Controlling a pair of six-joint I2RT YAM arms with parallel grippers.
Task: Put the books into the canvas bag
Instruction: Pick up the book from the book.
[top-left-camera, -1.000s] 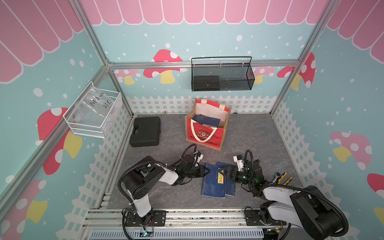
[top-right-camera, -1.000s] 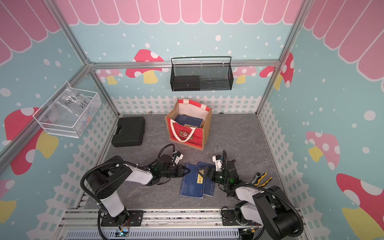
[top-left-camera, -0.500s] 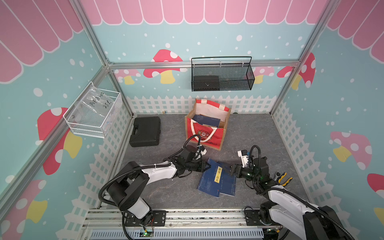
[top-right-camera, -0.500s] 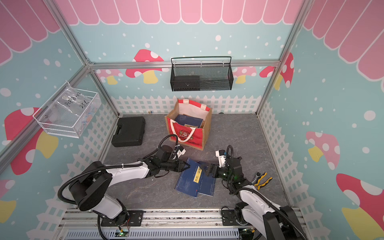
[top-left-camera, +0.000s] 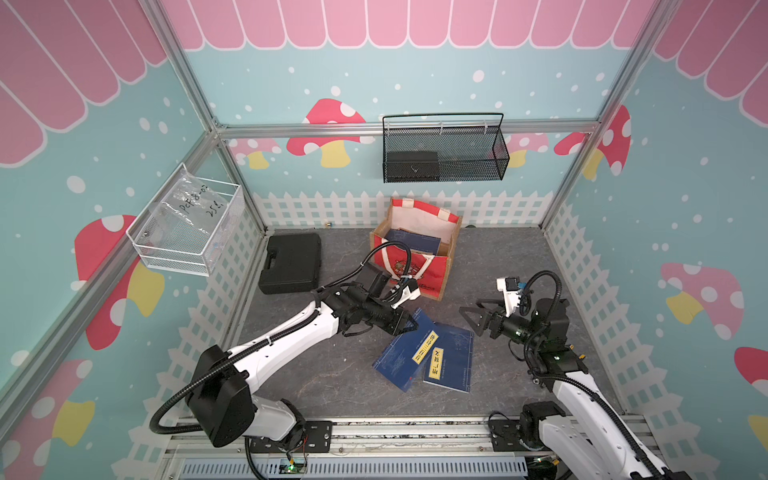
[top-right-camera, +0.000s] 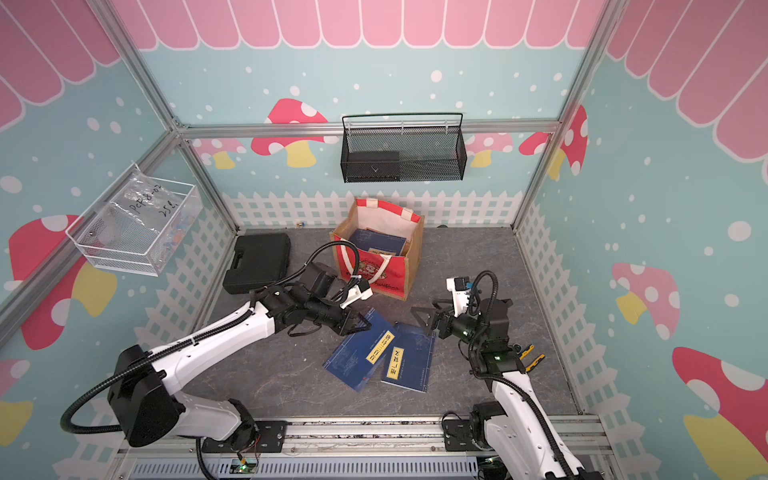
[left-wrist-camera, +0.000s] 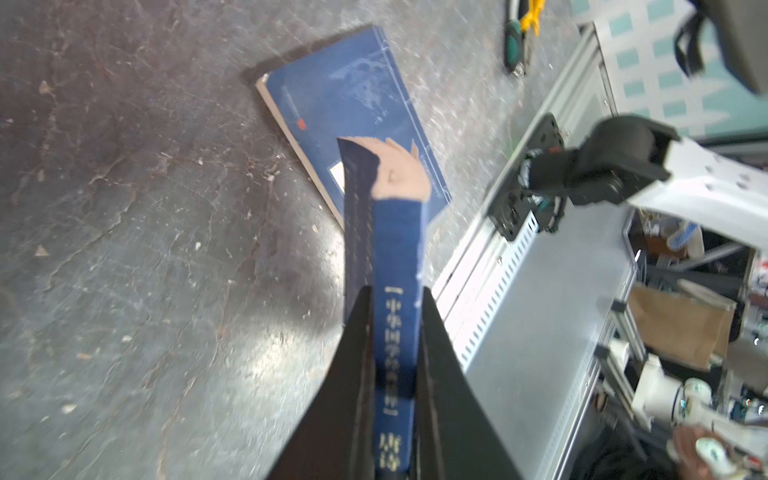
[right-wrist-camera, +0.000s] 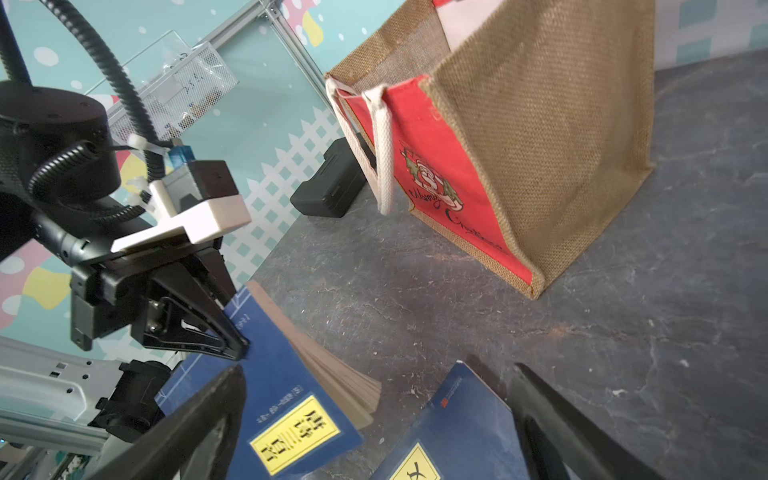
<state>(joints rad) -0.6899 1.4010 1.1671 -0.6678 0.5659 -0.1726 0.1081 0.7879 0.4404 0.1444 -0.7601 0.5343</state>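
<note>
The job looks partly done. The canvas bag (top-left-camera: 432, 272) stands upright near the back of the grey worktop (top-left-camera: 316, 374). Dark blue books (top-left-camera: 413, 243) already lie inside its white lining, though how many cannot be counted from above. Two blue books with yellow title labels are outside it, in front of the bag and between the two arms. The left claw (top-left-camera: 409, 326) is clamped on the spine end of the nearer book (top-left-camera: 409, 357). The left wrist view shows its fingers (left-wrist-camera: 361, 374) pressed against both covers. From the right wrist view this book (right-wrist-camera: 286, 386) is tilted, with the gripped end raised and the pages fanning a little. Whether its low end touches the worktop cannot be told. The second book (top-left-camera: 451, 361) lies flat, just beside the first and partly under its edge. The right claw (top-left-camera: 471, 320) hangs near that book's far corner with its jaws wide apart, holding nothing. What is left, as I judge it, is to carry the gripped book over the bag's rim and let it go, then do the same with the flat one.
</note>
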